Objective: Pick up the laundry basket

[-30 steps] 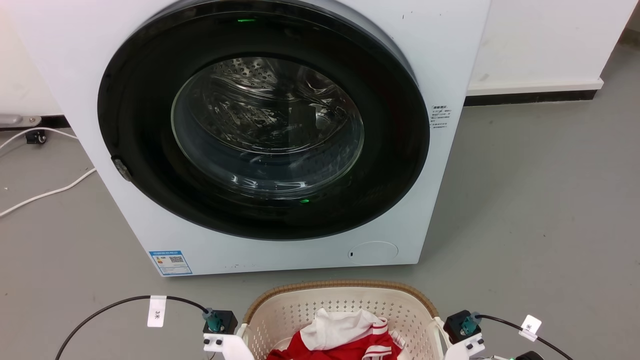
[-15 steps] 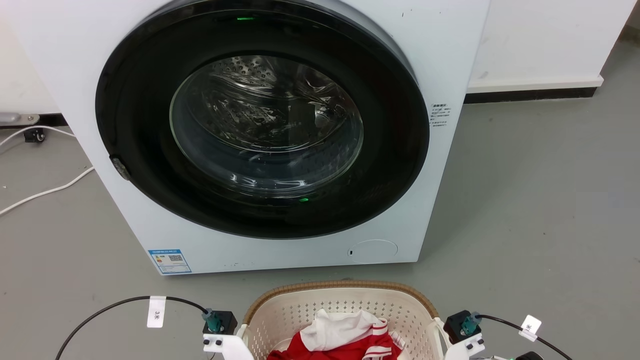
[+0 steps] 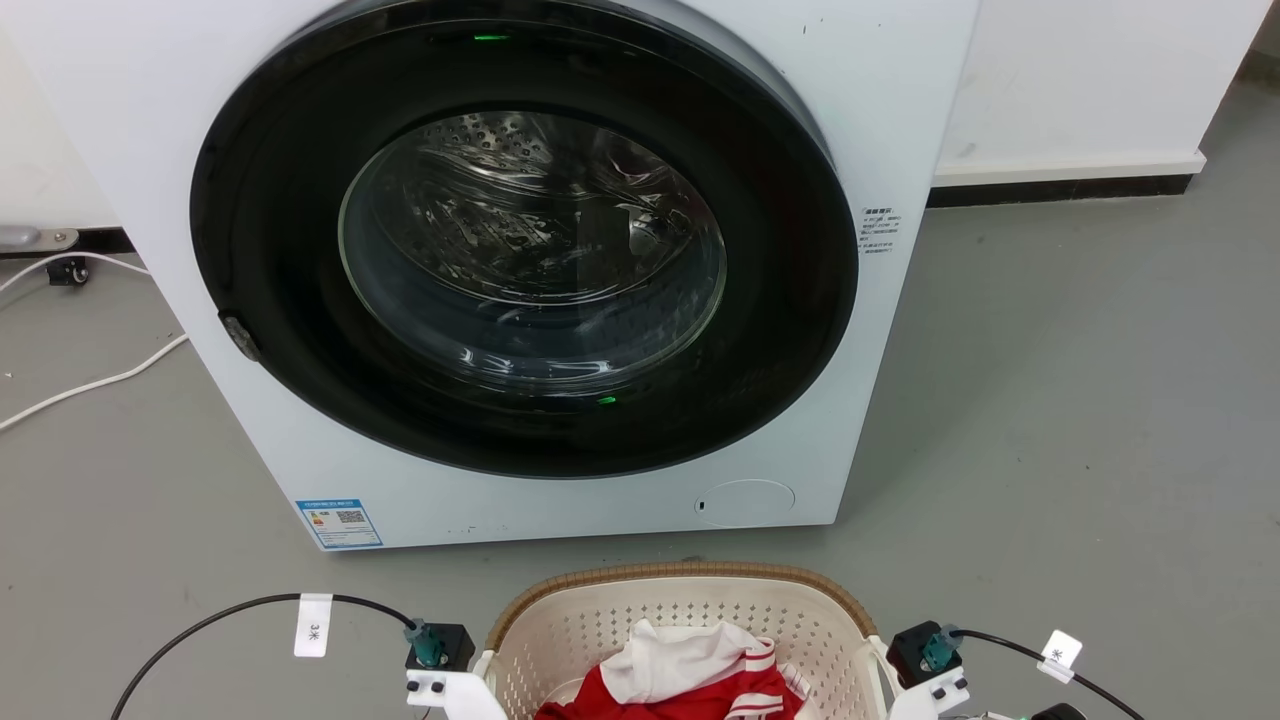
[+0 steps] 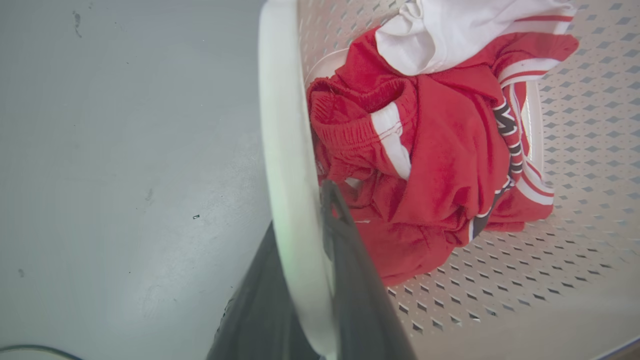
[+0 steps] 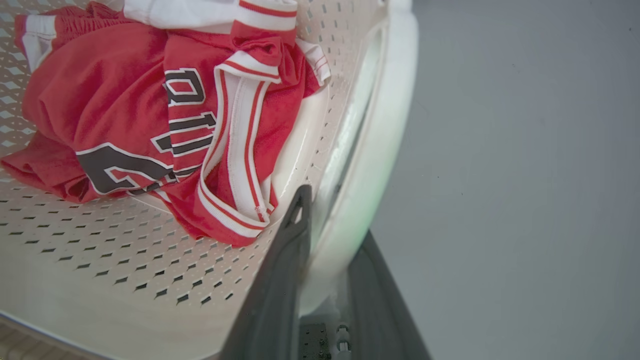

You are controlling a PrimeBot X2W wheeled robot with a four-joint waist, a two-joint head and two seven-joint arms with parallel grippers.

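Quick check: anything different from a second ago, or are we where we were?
Nothing among the things has visibly moved. The head view shifted very slightly as a whole: that is the camera. The laundry basket sits as before in front of the washing machine, clothes inside, the left gripper and right gripper each still astride one of its side handles.

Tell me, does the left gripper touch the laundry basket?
Touching. In the left wrist view the left gripper has its fingers on both sides of the white handle of the laundry basket, pressed against it.
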